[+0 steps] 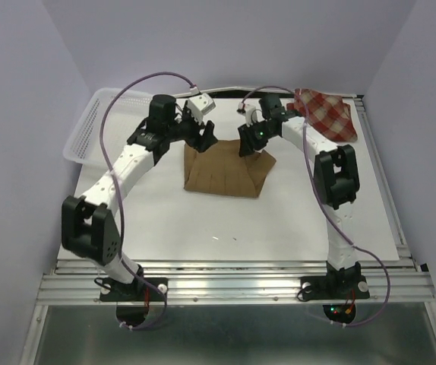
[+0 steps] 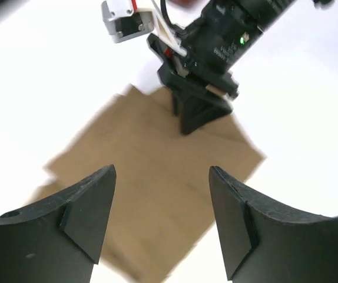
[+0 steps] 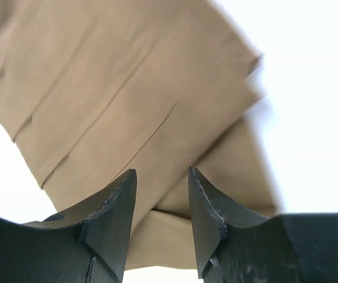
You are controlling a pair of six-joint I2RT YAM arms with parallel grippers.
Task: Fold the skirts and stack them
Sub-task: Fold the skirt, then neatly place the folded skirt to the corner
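The tan-brown skirt [image 1: 225, 171] lies folded flat on the white table top, mid-table. My left gripper [image 1: 203, 139] hovers over its far left edge. In the left wrist view this gripper [image 2: 163, 177] is open, with the tan skirt [image 2: 151, 194] below and nothing between the fingers. My right gripper [image 1: 250, 146] is at the skirt's far right corner. The right wrist view shows the gripper [image 3: 162, 177] open just above a folded layer of the tan skirt [image 3: 128, 100]. The red-and-cream plaid skirt [image 1: 328, 114] lies crumpled at the far right of the table.
A white mesh basket [image 1: 89, 129] sits at the far left, partly off the white mat [image 1: 241, 228]. Pale walls close in on both sides and behind. The right arm's wrist [image 2: 216, 47] shows close ahead in the left wrist view.
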